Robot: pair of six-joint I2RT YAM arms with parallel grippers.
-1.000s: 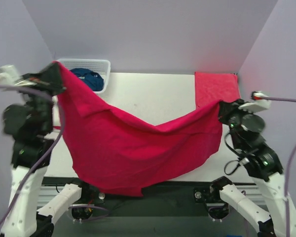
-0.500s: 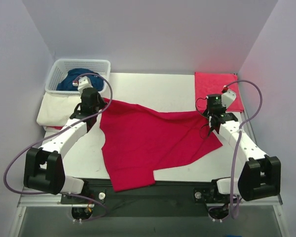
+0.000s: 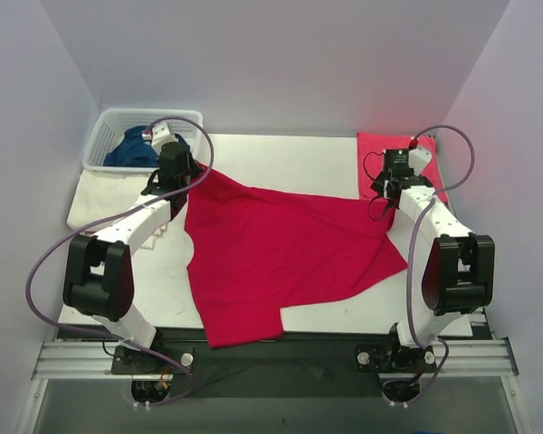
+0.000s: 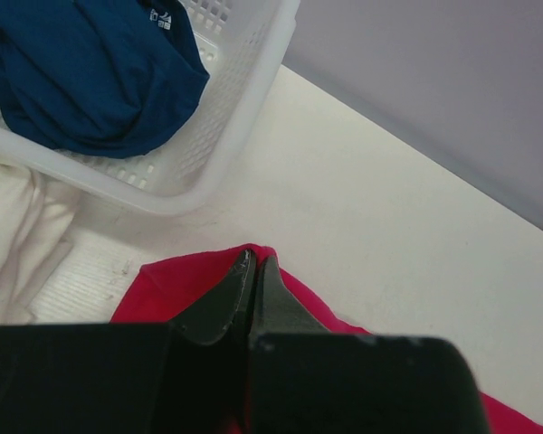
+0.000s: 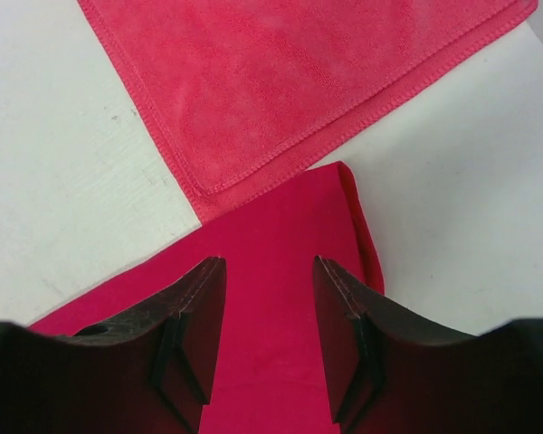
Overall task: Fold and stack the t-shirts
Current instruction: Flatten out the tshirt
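Observation:
The large crimson red t-shirt [image 3: 281, 253] lies spread on the white table [image 3: 290, 163]. My left gripper [image 3: 188, 174] is at the shirt's back left corner, and in the left wrist view it [image 4: 253, 262] is shut with the red fabric [image 4: 172, 280] at its tips. My right gripper [image 3: 385, 192] is at the shirt's back right corner. In the right wrist view it [image 5: 269, 267] is open, with red cloth [image 5: 271, 298] lying flat between the jaws. The dark blue t-shirt [image 3: 131, 145] [image 4: 81, 72] lies bunched in the basket. The cream-white t-shirt [image 3: 104, 201] [image 4: 9, 235] lies left of the red one.
The white lattice basket [image 3: 109, 122] [image 4: 244, 81] stands at the back left corner. A pink towel [image 3: 394, 154] [image 5: 290, 81] lies flat at the back right, just beyond my right gripper. A sleeve of the shirt hangs over the near table edge [image 3: 326, 316].
The red shirt, held up between both grippers a second ago, now lies on the table. Both grippers have moved toward the back, stretching its top edge.

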